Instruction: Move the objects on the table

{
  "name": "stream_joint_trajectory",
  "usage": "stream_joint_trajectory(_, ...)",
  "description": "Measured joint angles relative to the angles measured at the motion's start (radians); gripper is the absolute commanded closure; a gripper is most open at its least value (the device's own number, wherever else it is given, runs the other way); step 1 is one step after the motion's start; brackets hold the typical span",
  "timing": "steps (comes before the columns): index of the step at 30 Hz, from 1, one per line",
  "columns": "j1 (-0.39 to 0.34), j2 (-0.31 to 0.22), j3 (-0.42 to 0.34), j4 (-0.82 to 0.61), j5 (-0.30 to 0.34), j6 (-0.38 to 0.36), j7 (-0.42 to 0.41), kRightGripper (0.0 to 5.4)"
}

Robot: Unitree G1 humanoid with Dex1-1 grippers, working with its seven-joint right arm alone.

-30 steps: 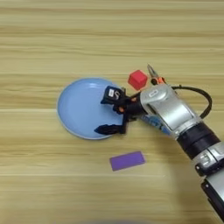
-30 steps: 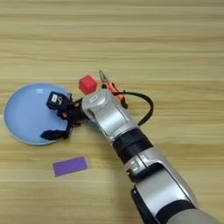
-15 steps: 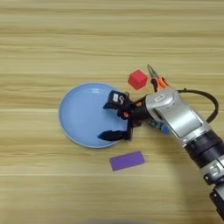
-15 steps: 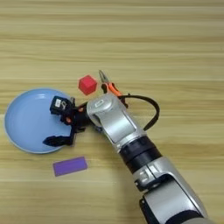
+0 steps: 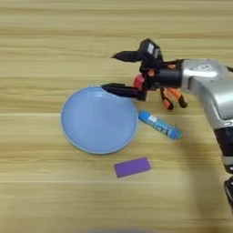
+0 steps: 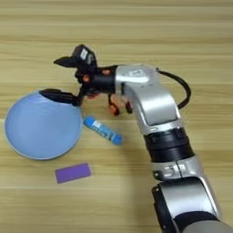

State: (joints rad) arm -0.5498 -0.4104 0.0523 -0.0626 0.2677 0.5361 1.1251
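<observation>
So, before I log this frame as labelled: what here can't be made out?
- Red cube: only a sliver shows in the left eye view; the gripper covers the rest, and nearly all of it in the right eye view.
- Pliers: only the orange handles show; the wrist hides the jaws.
- Tube: label print too small.

Only the bench [image 5: 54,191] in view: light wood grain, horizontal plank stripes edge to edge, evenly lit, soft shadows; no wall, floor or window.
</observation>
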Motion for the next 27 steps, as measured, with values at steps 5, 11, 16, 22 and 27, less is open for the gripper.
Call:
stream_joint_trajectory(5, 0.056, -0.045, -0.070, -0.037, 0.091, -0.002, 0.043, 0.04)
stream_joint_trajectory(11, 0.102, -0.100, -0.155, -0.036, 0.151, -0.025, 0.066, 0.04)
stream_joint_trajectory(16, 0.143, -0.146, -0.193, 0.014, 0.164, -0.047, 0.094, 0.04)
stream_joint_trajectory(22, 0.216, -0.182, -0.215, 0.073, 0.155, -0.111, 0.110, 0.04)
stream_joint_trajectory(27, 0.256, -0.188, -0.213, 0.144, 0.104, -0.206, 0.105, 0.04)
